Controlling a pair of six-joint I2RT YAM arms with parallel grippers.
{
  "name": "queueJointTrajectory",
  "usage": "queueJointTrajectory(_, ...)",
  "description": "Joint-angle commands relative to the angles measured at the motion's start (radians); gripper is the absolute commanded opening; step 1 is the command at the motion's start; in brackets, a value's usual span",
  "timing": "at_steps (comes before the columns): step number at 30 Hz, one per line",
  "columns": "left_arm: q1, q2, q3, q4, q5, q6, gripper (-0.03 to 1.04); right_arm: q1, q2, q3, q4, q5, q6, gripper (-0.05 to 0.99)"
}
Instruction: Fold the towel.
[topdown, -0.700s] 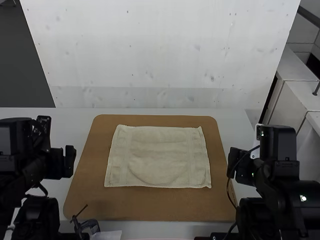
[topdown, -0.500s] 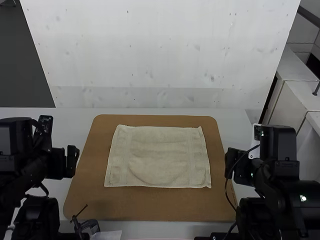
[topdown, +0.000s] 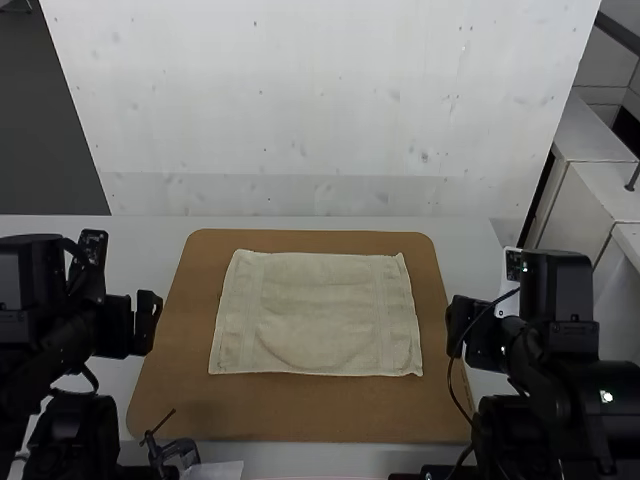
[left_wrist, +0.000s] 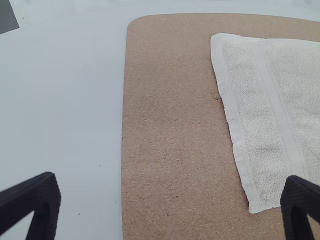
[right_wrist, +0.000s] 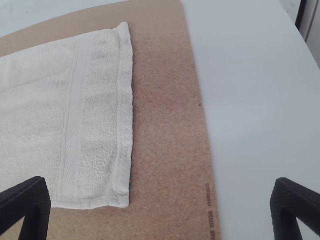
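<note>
In the high view a cream towel (topdown: 316, 313) lies spread flat, wider than deep. My left gripper (topdown: 140, 322) is just off its left side, above the board's left edge, and my right gripper (topdown: 465, 328) is beyond its right side. In the left wrist view, black fingers stand wide apart on the left gripper (left_wrist: 170, 200), and the towel (left_wrist: 270, 115) reaches under one of them. The right wrist view has the right gripper (right_wrist: 160, 202) open too, with the towel's banded end (right_wrist: 95, 120) beside the bare board.
A brown board (topdown: 300, 410) with rounded corners lies under the towel on a white table (topdown: 140, 255). A small dark tool (topdown: 172, 452) lies near the front edge at left. A cable (topdown: 458, 385) hangs by the right arm.
The left gripper has shifted slightly right, toward the towel, and the right gripper slightly left. The towel lies as before.
</note>
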Motion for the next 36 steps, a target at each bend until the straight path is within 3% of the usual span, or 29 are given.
queueJointTrajectory(1,0.005,-0.025,0.020,0.017,-0.006,-0.017,0.99,-0.028,-0.018,0.027,0.004,0.002,0.017,0.96)
queueJointTrajectory(10,-0.007,0.272,0.111,0.106,0.006,-0.031,0.98,-0.026,0.166,0.069,0.073,-0.001,0.020,0.96)
queueJointTrajectory(14,-0.015,0.481,0.165,0.181,0.009,-0.045,0.98,-0.023,0.367,0.076,0.198,-0.001,0.020,0.96)
queueJointTrajectory(17,-0.053,0.682,0.217,0.238,0.003,-0.079,0.96,-0.005,0.540,0.086,0.310,-0.004,0.020,0.96)
queueJointTrajectory(24,-0.153,1.090,0.315,0.342,-0.077,-0.118,0.95,0.031,1.005,0.190,0.464,-0.015,0.052,0.96)
queueJointTrajectory(27,-0.208,1.173,0.352,0.386,-0.170,-0.114,0.96,0.035,1.148,0.233,0.533,-0.014,0.058,0.96)
queueJointTrajectory(36,-0.176,1.358,0.454,0.460,-0.146,-0.112,0.97,0.084,1.583,0.452,0.622,-0.007,0.044,0.95)
